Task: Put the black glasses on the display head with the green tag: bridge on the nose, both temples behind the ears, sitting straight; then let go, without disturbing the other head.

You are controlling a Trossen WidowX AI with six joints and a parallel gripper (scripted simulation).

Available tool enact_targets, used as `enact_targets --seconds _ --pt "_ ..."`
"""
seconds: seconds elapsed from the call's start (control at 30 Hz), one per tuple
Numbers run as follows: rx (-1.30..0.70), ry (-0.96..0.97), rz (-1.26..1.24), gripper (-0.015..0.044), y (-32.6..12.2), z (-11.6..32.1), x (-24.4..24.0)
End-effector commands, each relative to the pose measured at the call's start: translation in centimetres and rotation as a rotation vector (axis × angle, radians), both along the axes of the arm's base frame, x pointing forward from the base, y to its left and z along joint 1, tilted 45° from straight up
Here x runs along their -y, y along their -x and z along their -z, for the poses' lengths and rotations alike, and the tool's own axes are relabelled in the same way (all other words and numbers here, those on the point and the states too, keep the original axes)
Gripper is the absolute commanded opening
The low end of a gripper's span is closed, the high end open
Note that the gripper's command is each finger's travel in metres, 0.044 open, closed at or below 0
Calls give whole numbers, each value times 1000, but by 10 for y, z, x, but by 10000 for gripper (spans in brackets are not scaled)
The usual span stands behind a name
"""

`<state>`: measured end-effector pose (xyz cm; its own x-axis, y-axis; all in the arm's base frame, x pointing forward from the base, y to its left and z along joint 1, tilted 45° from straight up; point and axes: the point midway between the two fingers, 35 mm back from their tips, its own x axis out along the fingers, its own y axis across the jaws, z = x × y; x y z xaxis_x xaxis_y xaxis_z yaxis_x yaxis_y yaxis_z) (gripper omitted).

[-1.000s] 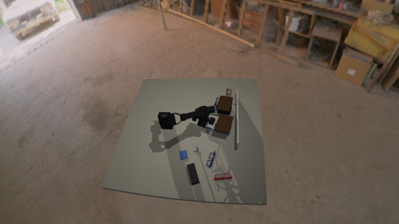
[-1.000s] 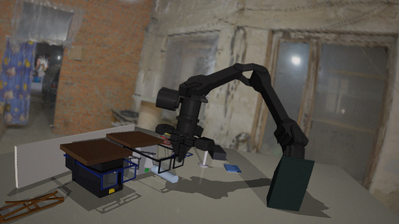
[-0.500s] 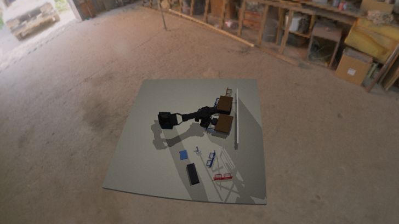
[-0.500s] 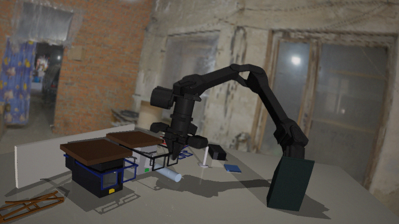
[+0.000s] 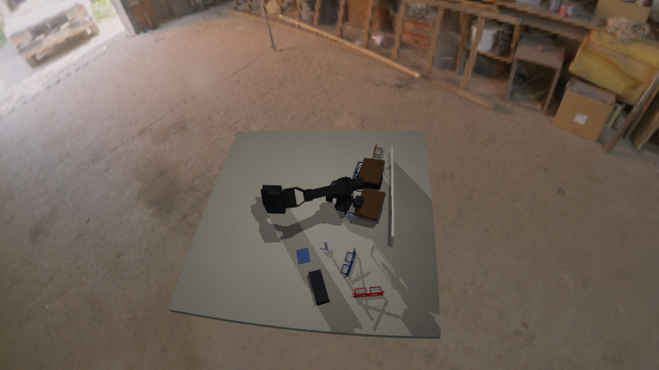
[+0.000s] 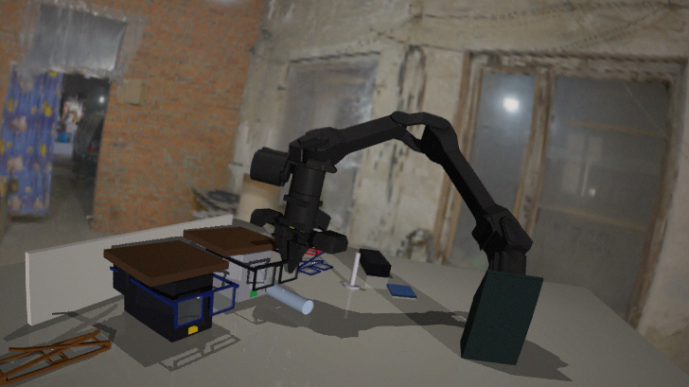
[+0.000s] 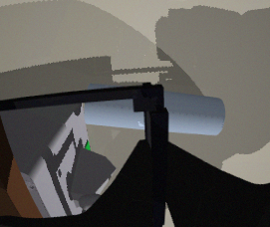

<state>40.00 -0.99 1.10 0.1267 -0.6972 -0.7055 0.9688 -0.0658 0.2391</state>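
My gripper is shut on the black glasses, holding them by the front frame. The front stands off the face of the pale head with the green tag. A temple reaches toward the head, under the brown slab on its top. The temple ends and ears are hidden. The other head is dark, with a yellow tag, and wears blue glasses.
A light-blue cylinder lies on its side by the green-tagged head, below the glasses. A white wall stands behind the heads. Blue glasses, red glasses, a black box, a blue square and a white post are also there.
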Motion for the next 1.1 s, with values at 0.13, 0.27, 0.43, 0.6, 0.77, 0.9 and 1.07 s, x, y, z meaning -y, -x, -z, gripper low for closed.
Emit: enact_targets --seconds 0.13,0.27,0.43,0.6,0.77,0.9,1.07 --pt "-4 4 -3 0 -12 -1 2" --pt "-4 4 -3 0 -17 -2 3" --pt "-3 4 -3 0 -21 -3 3" --pt "-3 4 -3 0 -22 -3 4" --pt "-3 5 -3 0 -21 -2 5" --pt "-3 5 -3 0 -22 -2 5" --pt "-3 5 -3 0 -22 0 7"
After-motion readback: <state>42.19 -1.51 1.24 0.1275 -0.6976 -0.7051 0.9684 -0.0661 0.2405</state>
